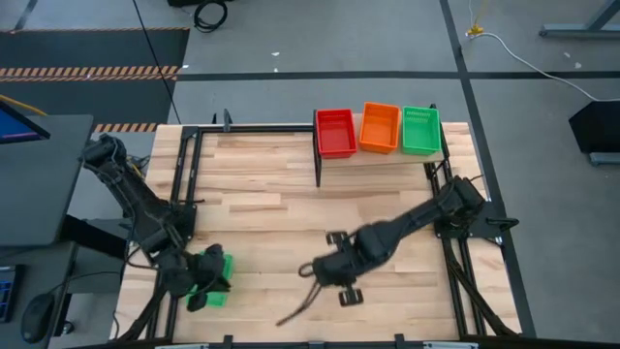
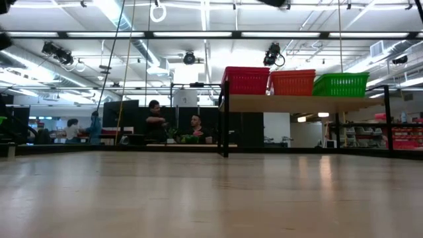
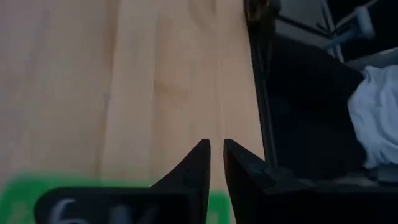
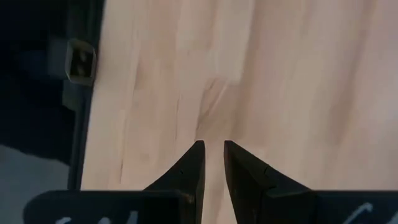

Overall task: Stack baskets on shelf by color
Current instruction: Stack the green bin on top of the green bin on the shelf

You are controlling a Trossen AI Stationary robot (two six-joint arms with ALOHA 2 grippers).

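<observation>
Your shelf (image 1: 380, 155) holds red (image 1: 335, 132), orange (image 1: 379, 127) and green (image 1: 420, 129) baskets side by side. Left gripper (image 1: 205, 294), fingers narrow, holds nothing over a green basket (image 1: 219, 281) near the front-left corner. Right gripper (image 1: 333, 284), narrow gap, empty, mid-table.

No text, label or number can be fully read anywhere.

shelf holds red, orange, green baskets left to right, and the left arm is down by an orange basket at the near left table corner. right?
One error: the basket by the left gripper is green, not orange, as the high view shows. The rest holds: the shelf carries the red basket, orange basket and green basket left to right.
</observation>
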